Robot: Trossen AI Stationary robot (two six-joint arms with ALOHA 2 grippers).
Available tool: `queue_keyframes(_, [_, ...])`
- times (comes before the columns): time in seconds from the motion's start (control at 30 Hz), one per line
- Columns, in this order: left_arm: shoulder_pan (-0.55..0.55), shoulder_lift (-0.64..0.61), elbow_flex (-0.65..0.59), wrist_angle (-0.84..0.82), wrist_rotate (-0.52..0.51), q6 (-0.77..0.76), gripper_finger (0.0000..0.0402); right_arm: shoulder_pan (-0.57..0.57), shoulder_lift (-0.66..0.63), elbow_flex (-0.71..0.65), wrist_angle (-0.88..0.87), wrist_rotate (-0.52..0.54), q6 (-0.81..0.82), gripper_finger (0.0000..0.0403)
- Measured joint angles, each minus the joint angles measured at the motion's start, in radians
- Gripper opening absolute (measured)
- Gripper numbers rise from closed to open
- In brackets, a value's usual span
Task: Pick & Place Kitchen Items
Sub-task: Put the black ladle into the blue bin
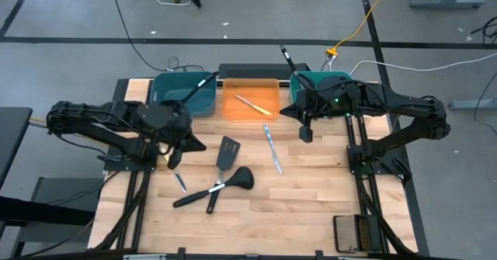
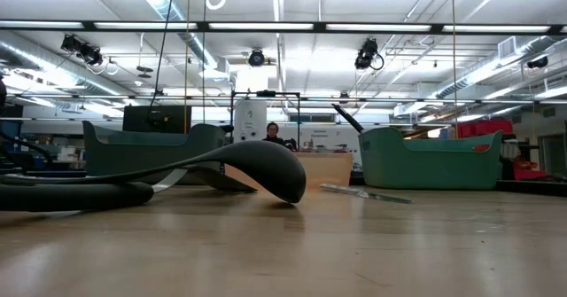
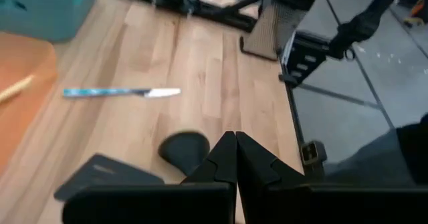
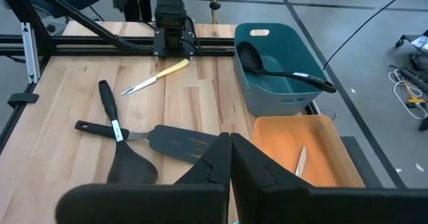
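Altogether, three knives (image 1: 272, 153), perhaps three ladles (image 1: 233, 182), one spatula (image 1: 225, 157).

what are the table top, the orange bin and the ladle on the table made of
Table top: looks like pale wood planks with a smooth finish; grain and seams show. Orange bin: probably moulded plastic, evenly coloured with rounded walls. Ladle: matte black with a pale band on the handle, likely plastic or nylon, though that is uncertain.

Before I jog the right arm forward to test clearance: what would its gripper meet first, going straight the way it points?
Probably the far side of the table top near the left teal bin, well past the black slotted spatula; depth there is uncertain.
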Motion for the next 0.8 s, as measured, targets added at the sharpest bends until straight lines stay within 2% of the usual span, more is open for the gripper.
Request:
queue_keyframes(0.4, [-0.130,0.022,-0.033,-0.094,0.003,-0.162,0.0002,0.000,0.000,0.000,-0.022,0.000,0.005,0.0008])
queue_keyframes(0.8, [-0.251,0.176,-0.044,-0.123,0.041,-0.252,0.0002,0.000,0.001,0.000,-0.024,0.000,0.005,0.0008])
